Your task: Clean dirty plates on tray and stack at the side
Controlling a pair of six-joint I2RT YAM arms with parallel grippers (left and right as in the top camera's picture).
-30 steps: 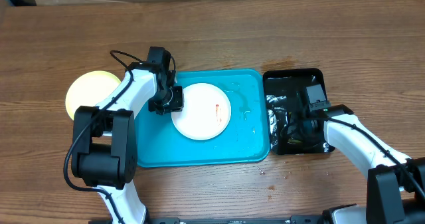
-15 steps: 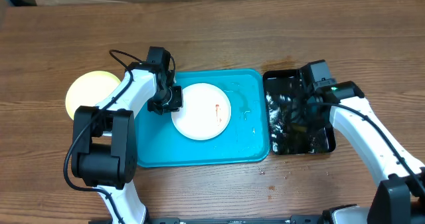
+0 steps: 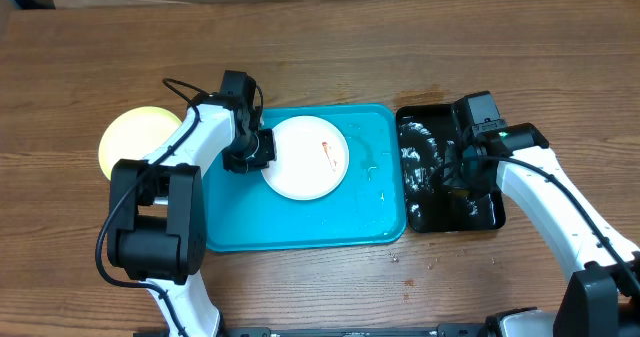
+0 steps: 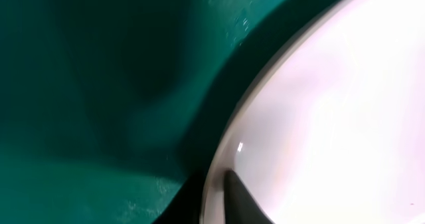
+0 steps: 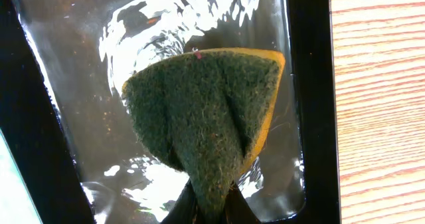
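A white plate (image 3: 305,158) with a reddish smear lies on the turquoise tray (image 3: 300,222). My left gripper (image 3: 258,149) is shut on the plate's left rim; in the left wrist view the fingertips (image 4: 214,201) pinch the white rim (image 4: 319,117) over the tray floor (image 4: 99,84). A pale yellow-green plate (image 3: 135,137) lies on the table left of the tray. My right gripper (image 3: 455,172) is over the black tray (image 3: 450,167), shut on a green and yellow sponge (image 5: 206,111) held just above the wet tray (image 5: 60,84). A third plate is not in view.
The black tray stands against the turquoise tray's right edge and holds water. Wet patches shine on the turquoise tray's right part (image 3: 375,167). Bare wooden table (image 3: 400,37) lies behind and in front of both trays.
My right arm lifted and moved back over the black tray with the sponge. My left gripper turned the white plate a little; its smear now sits higher.
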